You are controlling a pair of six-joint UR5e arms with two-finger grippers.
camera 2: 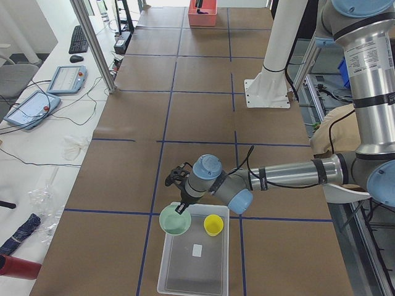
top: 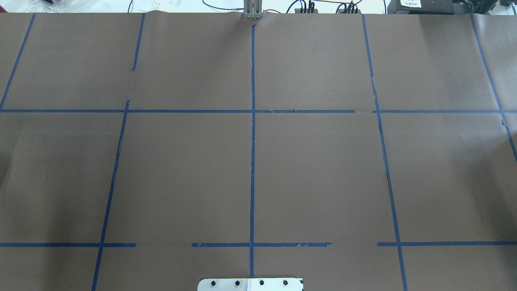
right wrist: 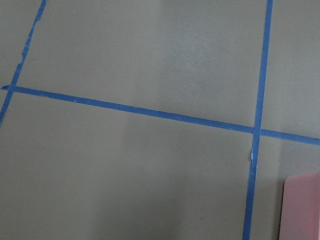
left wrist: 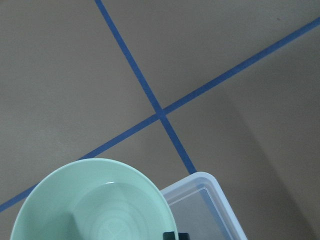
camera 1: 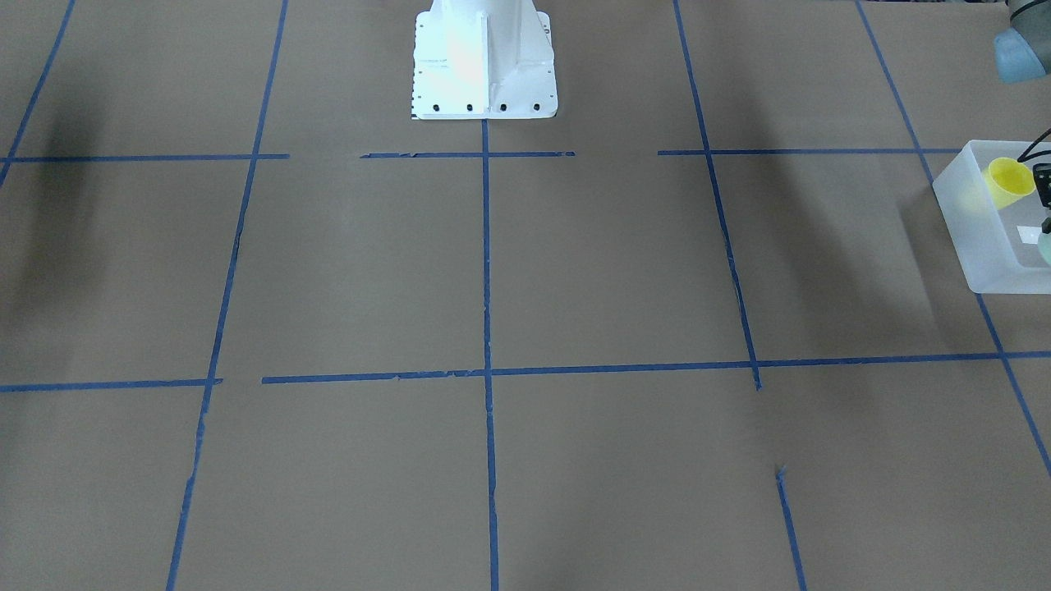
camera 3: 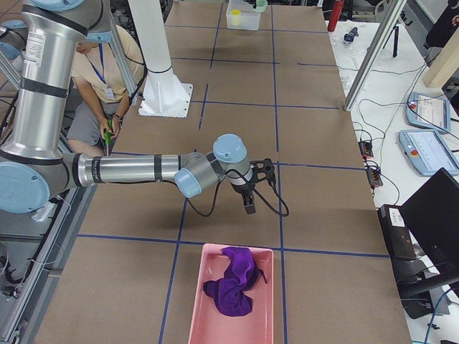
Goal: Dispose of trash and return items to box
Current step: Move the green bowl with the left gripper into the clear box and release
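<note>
In the exterior left view my left gripper is shut on the rim of the pale mint-green bowl and holds it over the far left corner of the translucent box. The yellow cup stands inside the box. The left wrist view shows the bowl close up, a dark fingertip at its rim, and the box's corner below. The front view shows the box and the cup at the right edge. My right gripper hangs over bare table; I cannot tell whether it is open or shut.
A pink tray with a purple cloth lies near the right gripper; its corner shows in the right wrist view. The white robot base stands at the table's back middle. A person sits behind the robot.
</note>
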